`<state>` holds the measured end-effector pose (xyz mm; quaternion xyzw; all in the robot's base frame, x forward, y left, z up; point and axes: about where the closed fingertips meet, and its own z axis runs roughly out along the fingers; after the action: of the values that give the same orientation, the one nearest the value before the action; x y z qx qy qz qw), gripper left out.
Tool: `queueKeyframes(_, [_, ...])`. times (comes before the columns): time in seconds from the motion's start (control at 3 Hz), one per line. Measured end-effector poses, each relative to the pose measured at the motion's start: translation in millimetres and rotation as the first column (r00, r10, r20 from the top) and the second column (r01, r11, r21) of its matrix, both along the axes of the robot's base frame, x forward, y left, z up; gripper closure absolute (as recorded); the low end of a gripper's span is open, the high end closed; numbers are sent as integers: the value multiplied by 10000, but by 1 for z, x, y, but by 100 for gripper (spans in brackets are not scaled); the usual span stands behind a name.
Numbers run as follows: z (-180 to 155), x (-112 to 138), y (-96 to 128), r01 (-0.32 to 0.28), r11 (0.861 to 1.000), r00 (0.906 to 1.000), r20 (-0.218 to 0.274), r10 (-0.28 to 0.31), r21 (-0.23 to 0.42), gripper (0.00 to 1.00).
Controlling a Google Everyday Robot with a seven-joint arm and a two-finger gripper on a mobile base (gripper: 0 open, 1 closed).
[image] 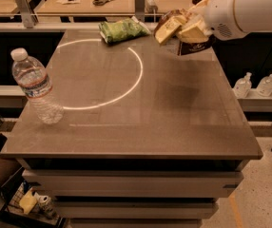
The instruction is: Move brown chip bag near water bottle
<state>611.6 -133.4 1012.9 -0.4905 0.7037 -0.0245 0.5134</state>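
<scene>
The brown chip bag (194, 46) hangs above the table's far right corner, dark brown, crumpled in my gripper (182, 28). The gripper is shut on the bag and holds it off the table surface (174, 108); its shadow falls on the table below. The white arm reaches in from the upper right. The water bottle (34, 87) stands upright near the table's left edge, clear with a white cap and a label band, far from the bag.
A green chip bag (121, 31) lies at the table's far edge, left of the gripper. A white ring of light marks the tabletop. Two small white-capped bottles (255, 84) stand on a shelf to the right. Another table with scissors (105, 1) stands behind.
</scene>
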Motion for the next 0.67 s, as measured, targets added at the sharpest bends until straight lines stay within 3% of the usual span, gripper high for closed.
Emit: queueKeyframes(0.67, [-3,-76,29,-471,9987,9986,211,475,-213,100])
